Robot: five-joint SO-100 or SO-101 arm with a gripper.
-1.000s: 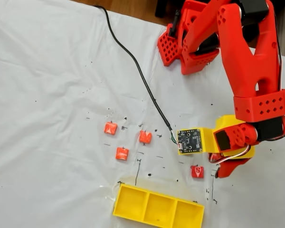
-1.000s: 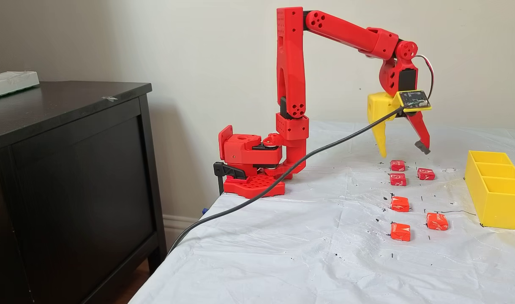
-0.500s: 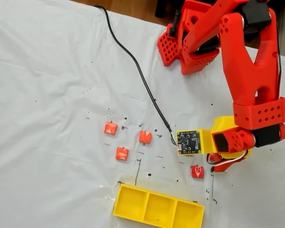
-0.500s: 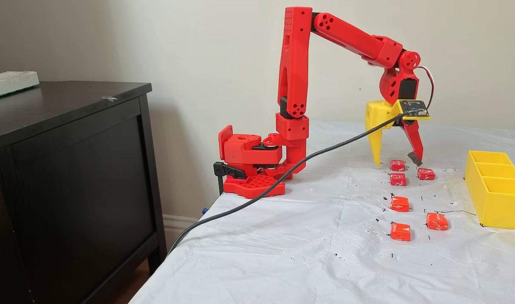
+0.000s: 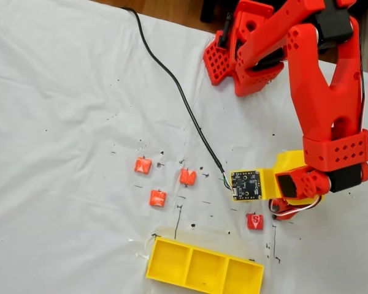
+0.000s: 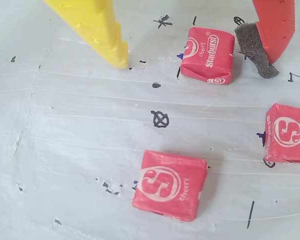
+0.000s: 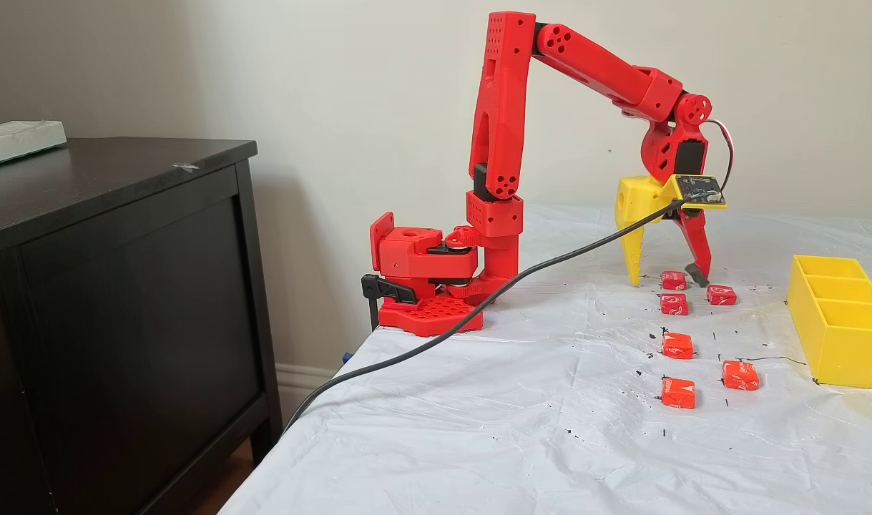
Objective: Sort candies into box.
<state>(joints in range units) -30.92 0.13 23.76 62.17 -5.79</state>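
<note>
My fingers (image 6: 195,67) are spread apart and they hold nothing. Over the last second I have brought them down from well above the desk (image 7: 478,429), and now they stand on both sides of one cherry candy (image 6: 208,55). The yellow finger (image 6: 97,30) is at its left in the wrist view, a little apart from it. The grey pad (image 6: 254,50) of the red finger (image 6: 274,25) is just beside its right edge; I cannot tell if it already touches. In the side fixed view the fingers (image 7: 666,282) have their tips nearly on the desk, around the same candy (image 7: 673,280). I judge that the approach is finished and the closing comes next, with no candy sorted yet.

Now the count. In the side fixed view I see six candies: three deep red ones near the fingers, the other two here (image 7: 674,304) and here (image 7: 721,295), and three orange-red ones (image 7: 677,345), (image 7: 740,375), (image 7: 678,393) nearer to the camera. There is one yellow box (image 7: 840,343) with three compartments, and all three look empty in the top fixed view (image 5: 203,250). The box stands well apart from the candy I am aiming at.
</note>
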